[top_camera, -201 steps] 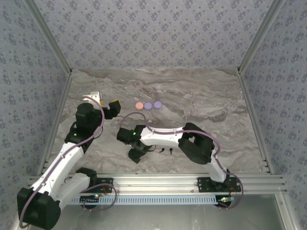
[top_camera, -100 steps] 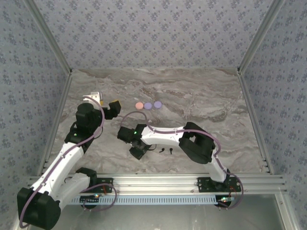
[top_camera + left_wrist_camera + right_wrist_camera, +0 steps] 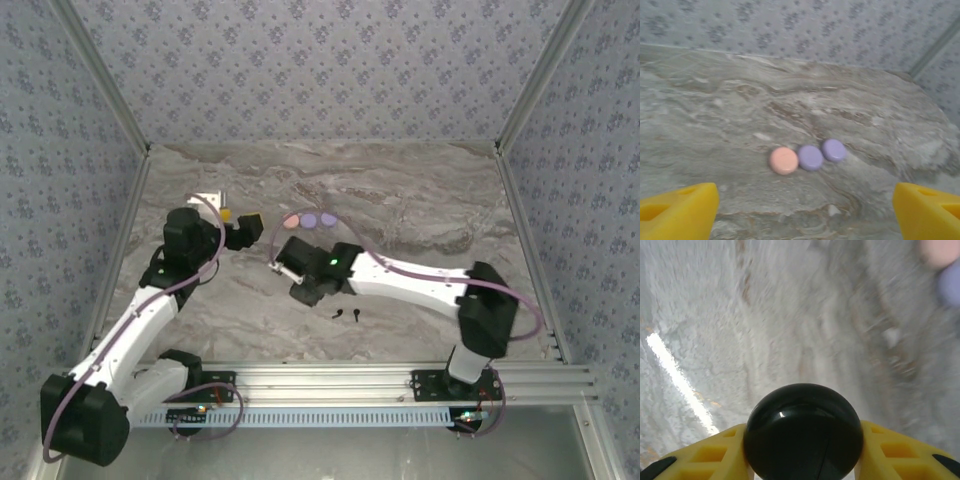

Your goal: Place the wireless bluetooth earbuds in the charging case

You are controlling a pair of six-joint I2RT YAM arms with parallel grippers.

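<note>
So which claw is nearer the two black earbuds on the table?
Right. The right claw, gripping a black case, is just beyond and left of the black earbuds; the left claw is farther left, facing the coloured cases.

You are in a robot test cell: a grey marble-patterned tabletop (image 3: 430,200) boxed left, right and far by blue floral-papered wall panels (image 3: 320,70), with a slotted aluminium rail (image 3: 330,378) along its near edge carrying two white robot arms (image 3: 132,328).
</note>
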